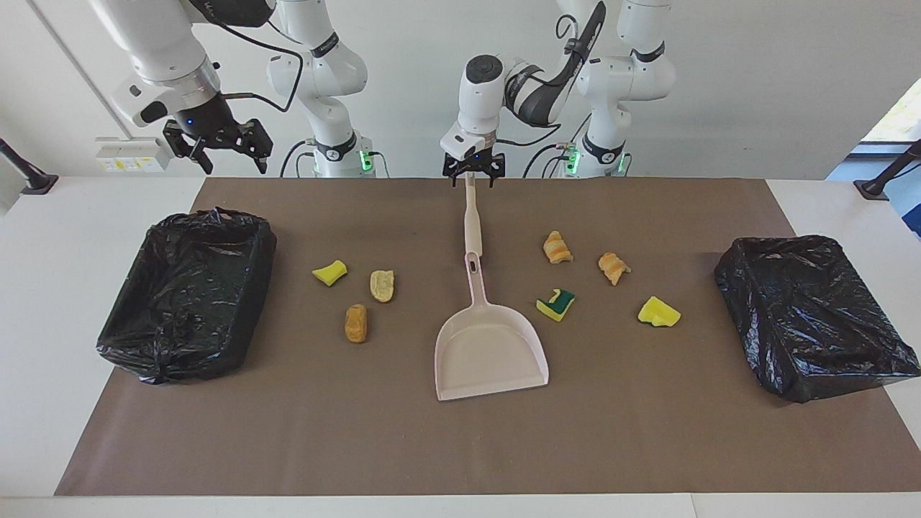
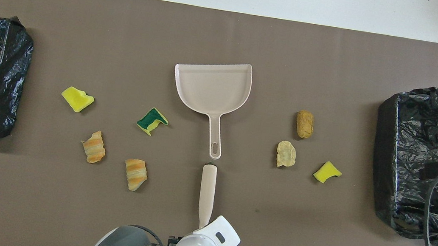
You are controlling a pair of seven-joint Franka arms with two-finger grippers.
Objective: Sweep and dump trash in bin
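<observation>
White table carries a brown mat. On the mat: beige dustpan mid-table, beige brush just nearer the robots, seven trash scraps either side, one black-bagged bin at each end.

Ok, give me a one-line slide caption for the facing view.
Left gripper open over the brush handle's end; dustpan, seven scraps and two bins untouched; right gripper waits.

Facing view: high, across the table, looking toward both robots. Overhead view: above the robots' end, looking steeply down. Shared: brown mat, seen half-turned.
</observation>
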